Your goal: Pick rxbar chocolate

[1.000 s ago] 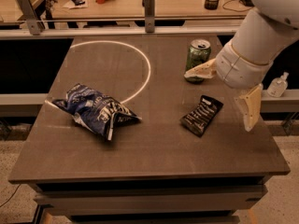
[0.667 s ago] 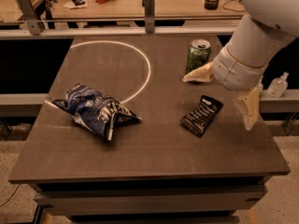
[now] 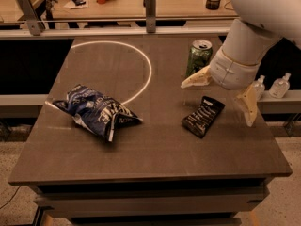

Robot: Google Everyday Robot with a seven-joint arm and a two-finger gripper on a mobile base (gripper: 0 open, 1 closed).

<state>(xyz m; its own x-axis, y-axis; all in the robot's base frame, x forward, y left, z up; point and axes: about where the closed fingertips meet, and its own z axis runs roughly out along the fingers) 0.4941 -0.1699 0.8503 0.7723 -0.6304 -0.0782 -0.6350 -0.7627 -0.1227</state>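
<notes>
Three things lie on the table (image 3: pixel 155 159). Toward the left is a crumpled chip bag (image 3: pixel 96 111), just beside a white ring (image 3: pixel 150 72) marked on the top. Further right a can (image 3: pixel 199 56) stands upright near the back, and the rxbar (image 3: pixel 203 116) lies flat in front of it. The gripper (image 3: pixel 222 92) hangs over the right side, its fingers (image 3: pixel 195 79) spread wide apart and holding nothing. The rxbar sits below the gap between them, nearer the finger by the can and touching neither.
</notes>
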